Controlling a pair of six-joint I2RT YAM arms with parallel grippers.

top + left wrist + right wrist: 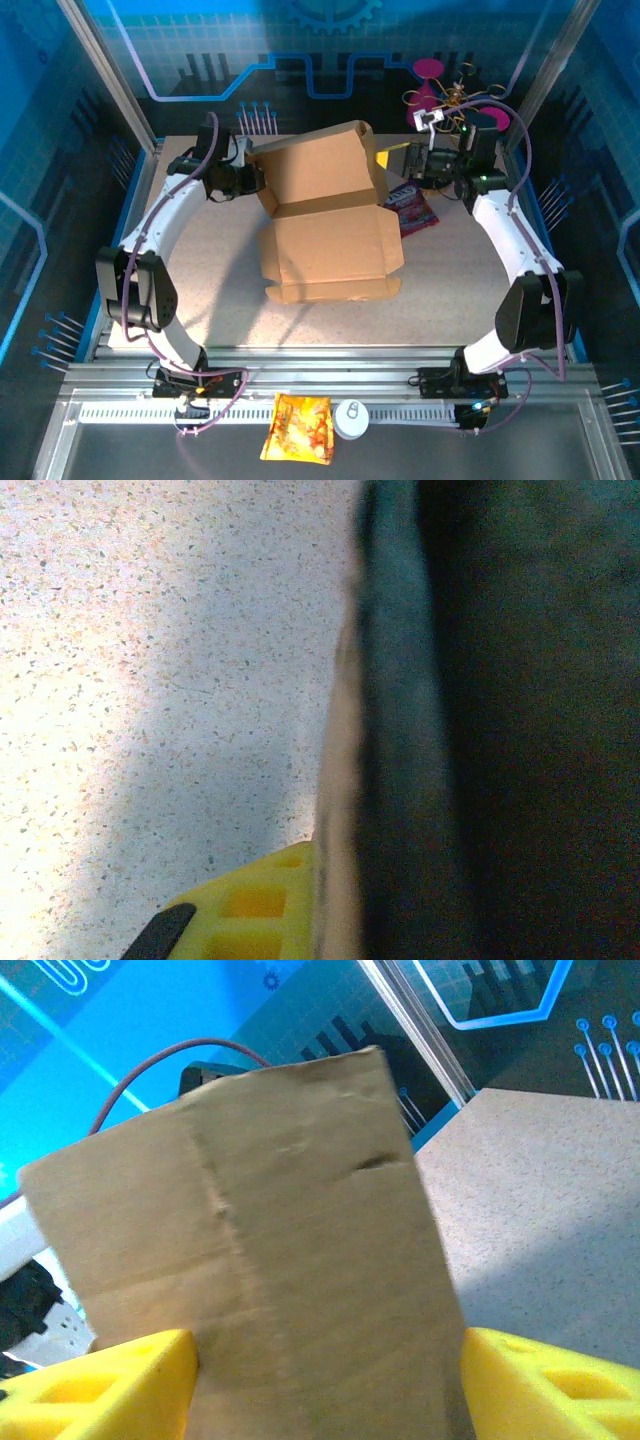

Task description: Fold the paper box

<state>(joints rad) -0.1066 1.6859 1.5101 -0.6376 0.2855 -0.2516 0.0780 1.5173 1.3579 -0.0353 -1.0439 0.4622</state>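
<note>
- Box sits in the middle of the desk, its base flat and its rear panel raised.
- Left pincer is clamped shut on the raised panel's left edge.
- Right pincer gapes wide at the panel's right side, with a flap seen between its fingers; it grips nothing.
- Purple packet lies just right of the base.

— Underneath everything?
— Pale speckled table, stone-like, partly in shadow.
— Lying on it?
— Brown paper box, mid-table, base panel flat on the surface, rear panel tilted up off it. Just beside its right edge, a purple snack packet, flat; touching the cardboard or tucked under it, hard to tell.
— Nearer the front?
— Metal ledge along the near edge, bearing an orange-yellow snack bag and a white round disc, side by side.
</note>
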